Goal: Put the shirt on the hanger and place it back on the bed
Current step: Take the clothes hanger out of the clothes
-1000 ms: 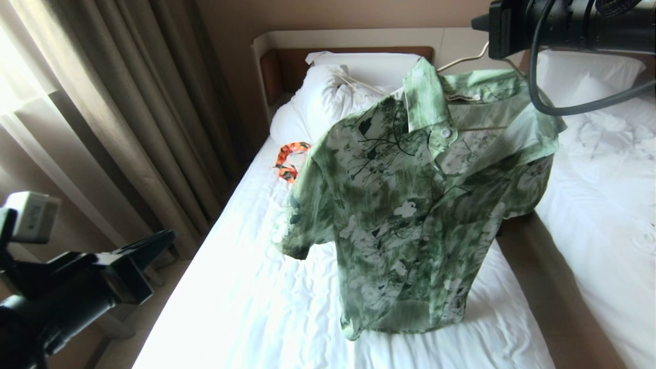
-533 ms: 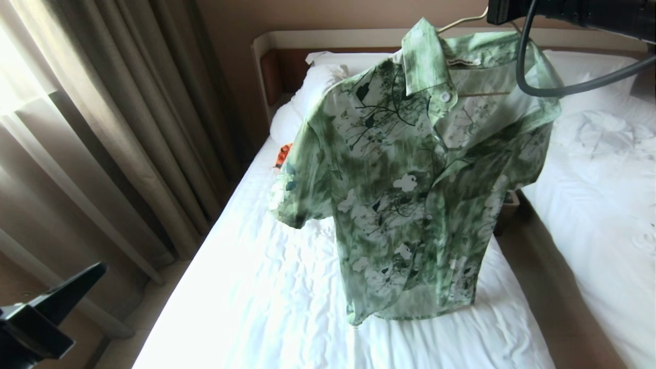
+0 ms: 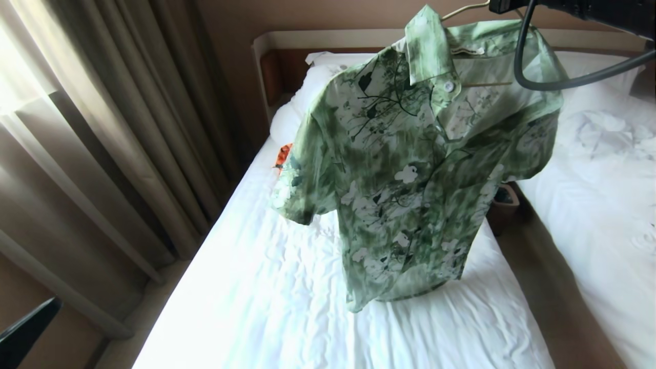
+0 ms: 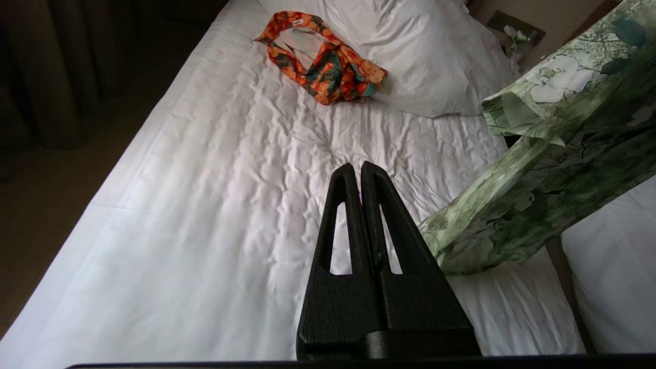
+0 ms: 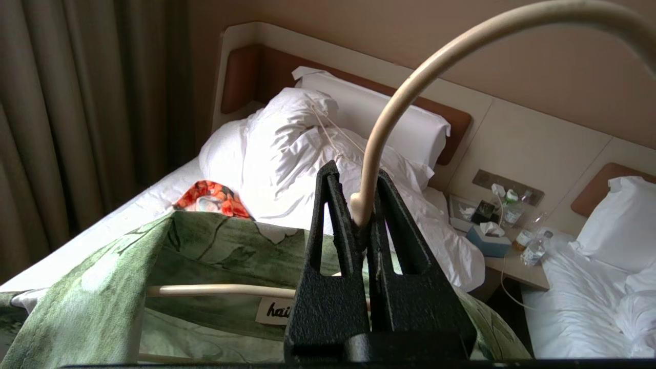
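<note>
The green flower-print shirt (image 3: 410,169) hangs on the cream hanger (image 3: 487,83) in the air over the white bed (image 3: 256,307), its hem close above the sheet. My right gripper (image 5: 356,174) is shut on the lower end of the hanger's curved hook (image 5: 410,87), just above the shirt's collar (image 5: 102,271). Only the right arm (image 3: 589,10) shows at the top right of the head view. My left gripper (image 4: 357,166) is shut and holds nothing. It points over the sheet, apart from the shirt's hanging side (image 4: 553,195), and only a dark tip of it (image 3: 25,330) shows low at the left.
An orange patterned garment (image 4: 328,66) lies by the pillow (image 4: 435,56) at the bed's head. Curtains (image 3: 102,128) run along the left side. A second white bed (image 3: 605,179) stands to the right across a narrow floor gap. A cluttered nightstand (image 5: 512,256) sits between the headboards.
The right arm has lifted the hanger and shirt higher, and the hem has risen off the sheet. The left arm has drawn back down to the lower left, almost out of the head view.
</note>
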Controlling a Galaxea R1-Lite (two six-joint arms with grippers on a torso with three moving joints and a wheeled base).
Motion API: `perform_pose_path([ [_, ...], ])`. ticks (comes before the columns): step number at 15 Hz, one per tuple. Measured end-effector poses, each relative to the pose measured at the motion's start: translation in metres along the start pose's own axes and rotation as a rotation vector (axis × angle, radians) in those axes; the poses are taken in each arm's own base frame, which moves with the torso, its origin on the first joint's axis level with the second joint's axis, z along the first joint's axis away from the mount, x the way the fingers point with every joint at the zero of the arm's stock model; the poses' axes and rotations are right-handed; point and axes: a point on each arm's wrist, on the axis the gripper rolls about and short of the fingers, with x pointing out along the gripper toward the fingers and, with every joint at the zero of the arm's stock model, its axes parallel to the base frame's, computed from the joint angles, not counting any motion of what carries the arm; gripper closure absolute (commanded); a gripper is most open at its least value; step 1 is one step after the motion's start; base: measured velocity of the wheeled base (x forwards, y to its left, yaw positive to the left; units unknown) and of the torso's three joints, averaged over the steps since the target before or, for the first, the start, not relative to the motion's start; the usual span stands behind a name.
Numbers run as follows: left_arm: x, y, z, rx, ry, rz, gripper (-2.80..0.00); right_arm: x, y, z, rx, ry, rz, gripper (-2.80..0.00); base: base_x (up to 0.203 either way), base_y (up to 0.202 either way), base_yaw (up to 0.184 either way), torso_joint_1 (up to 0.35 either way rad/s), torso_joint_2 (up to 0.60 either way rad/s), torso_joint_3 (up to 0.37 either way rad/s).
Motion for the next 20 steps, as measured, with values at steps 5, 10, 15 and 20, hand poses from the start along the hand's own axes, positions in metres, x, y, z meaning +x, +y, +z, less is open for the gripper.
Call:
perform_pose_path([
  [5,-0.014,0.000,-0.002,0.003,-0.008,-0.009,0.00,0.000,-0.002,0.000,-0.009,0.001,-0.004,0.00,0.000,0.000,0.000,0.000,0.00,0.000],
  [10,-0.015,-0.001,-0.001,0.006,-0.017,-0.014,0.00,0.000,-0.003,-0.001,-0.020,0.000,-0.006,0.00,0.000,0.000,0.000,0.000,0.00,0.000],
  [15,-0.015,-0.001,0.001,0.009,-0.019,-0.013,0.00,0.000,-0.003,0.000,-0.019,-0.003,-0.006,0.00,0.000,0.000,0.000,0.000,0.00,0.000],
  [20,-0.015,-0.001,0.001,0.010,-0.022,-0.013,0.00,-0.001,-0.004,0.002,-0.018,-0.008,-0.007,0.00,0.000,0.000,0.000,0.000,0.00,0.000],
])
